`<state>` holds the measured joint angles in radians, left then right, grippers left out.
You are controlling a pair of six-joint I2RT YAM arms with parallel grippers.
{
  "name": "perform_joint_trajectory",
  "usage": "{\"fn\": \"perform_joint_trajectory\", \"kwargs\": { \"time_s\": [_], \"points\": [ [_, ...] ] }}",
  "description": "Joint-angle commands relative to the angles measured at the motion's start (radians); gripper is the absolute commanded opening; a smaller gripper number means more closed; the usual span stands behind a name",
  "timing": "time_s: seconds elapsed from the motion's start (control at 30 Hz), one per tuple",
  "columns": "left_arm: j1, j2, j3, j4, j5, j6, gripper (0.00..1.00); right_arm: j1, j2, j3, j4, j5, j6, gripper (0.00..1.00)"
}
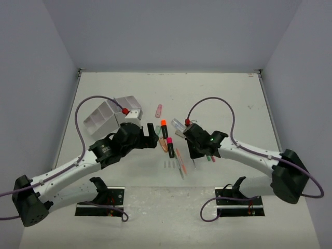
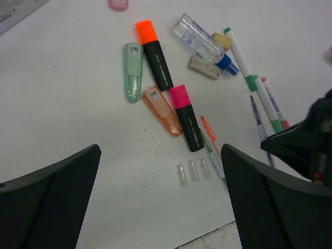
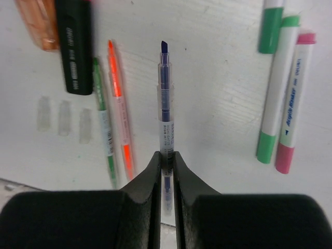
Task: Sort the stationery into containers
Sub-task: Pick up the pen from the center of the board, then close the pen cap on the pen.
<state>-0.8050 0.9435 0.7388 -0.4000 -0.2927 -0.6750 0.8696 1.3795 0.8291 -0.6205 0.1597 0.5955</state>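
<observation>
My right gripper is shut on a thin blue pen lifted off the table, its tip pointing away. Left of it lie a thin orange pen, a thin green pen and three clear pieces. Green-banded and pink-banded markers lie to the right. My left gripper hangs open above the table, near an orange-capped marker and a pink-capped marker. The white containers stand behind the left gripper.
A green clear cap, an orange clear cap, a clear-and-blue tube and beige pieces lie among the markers. A pink piece lies farther back. The right arm reaches in close to the left gripper.
</observation>
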Motion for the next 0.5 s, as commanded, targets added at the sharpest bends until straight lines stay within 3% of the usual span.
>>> {"fn": "perform_joint_trajectory", "kwargs": {
  "time_s": [0.0,0.13,0.27,0.37,0.43,0.47],
  "points": [
    [-0.142,0.073,-0.038,0.076,-0.199,-0.200,1.00,0.004,-0.228,0.022,-0.074,0.084,0.034,0.00],
    [-0.276,0.173,-0.048,0.124,-0.313,-0.311,0.89,0.002,-0.335,0.008,-0.090,0.121,0.047,0.00],
    [-0.394,0.311,0.004,0.105,-0.412,-0.387,0.65,-0.001,-0.397,-0.012,-0.101,0.130,0.051,0.00],
    [-0.435,0.386,0.031,0.082,-0.445,-0.430,0.55,-0.002,-0.411,-0.025,-0.111,0.134,0.054,0.00],
    [-0.445,0.427,0.036,0.075,-0.461,-0.450,0.40,-0.001,-0.425,-0.037,-0.113,0.130,0.055,0.00],
    [-0.447,0.440,0.036,0.070,-0.468,-0.460,0.39,-0.001,-0.430,-0.041,-0.113,0.129,0.054,0.00]
  ]
}}
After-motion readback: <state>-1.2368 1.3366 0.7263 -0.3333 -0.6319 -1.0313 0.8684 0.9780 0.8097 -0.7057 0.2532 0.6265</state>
